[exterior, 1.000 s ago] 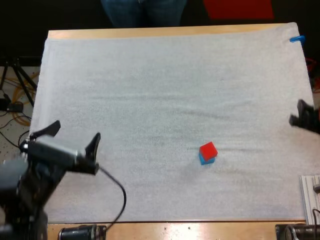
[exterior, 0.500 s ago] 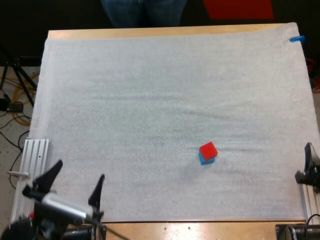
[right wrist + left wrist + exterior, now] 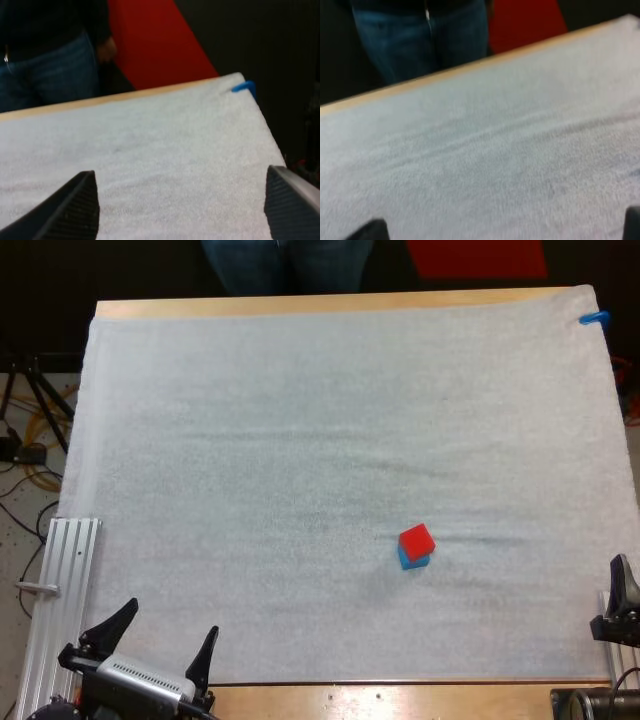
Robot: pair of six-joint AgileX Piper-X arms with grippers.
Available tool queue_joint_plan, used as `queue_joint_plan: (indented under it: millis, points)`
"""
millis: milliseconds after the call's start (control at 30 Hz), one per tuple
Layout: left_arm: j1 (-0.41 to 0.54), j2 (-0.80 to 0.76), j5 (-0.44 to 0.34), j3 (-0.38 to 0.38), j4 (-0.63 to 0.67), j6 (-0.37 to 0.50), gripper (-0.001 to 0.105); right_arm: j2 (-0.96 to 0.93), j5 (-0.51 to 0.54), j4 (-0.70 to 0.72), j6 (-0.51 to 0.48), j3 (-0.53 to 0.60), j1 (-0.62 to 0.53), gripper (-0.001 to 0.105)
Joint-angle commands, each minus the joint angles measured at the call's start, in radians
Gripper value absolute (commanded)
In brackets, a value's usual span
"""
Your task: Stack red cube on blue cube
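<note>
The red cube (image 3: 417, 539) rests on the blue cube (image 3: 409, 560) right of the mat's middle, a little askew, so a blue edge shows below it. My left gripper (image 3: 160, 642) sits at the mat's near left corner, far from the cubes, its fingers spread open and empty. In the left wrist view its gripper (image 3: 502, 220) has only bare mat between the tips. My right gripper (image 3: 622, 602) is at the mat's right edge, apart from the cubes. The right wrist view shows its gripper (image 3: 180, 172) wide open over bare mat.
A person's legs (image 3: 285, 265) in jeans stand beyond the table's far side, also in the left wrist view as legs (image 3: 425, 40). A metal rail (image 3: 65, 570) lies along the mat's left side, another rail (image 3: 615, 640) at the near right.
Both arms have drawn back toward the near edge, the left from mid-left of the mat to its near corner. The stacked cubes have not moved.
</note>
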Motion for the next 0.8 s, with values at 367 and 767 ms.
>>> queue_joint_plan:
  millis: [367,767]
  points:
    - [0.001,-0.139,0.005,0.097,-0.186,-0.047,0.087,-0.043,-0.029,-0.043,-0.144,0.015,0.002,0.067]
    - [0.001,-0.139,0.005,0.272,-0.261,-0.103,0.087,-0.041,-0.031,-0.037,-0.132,0.138,0.002,0.067]
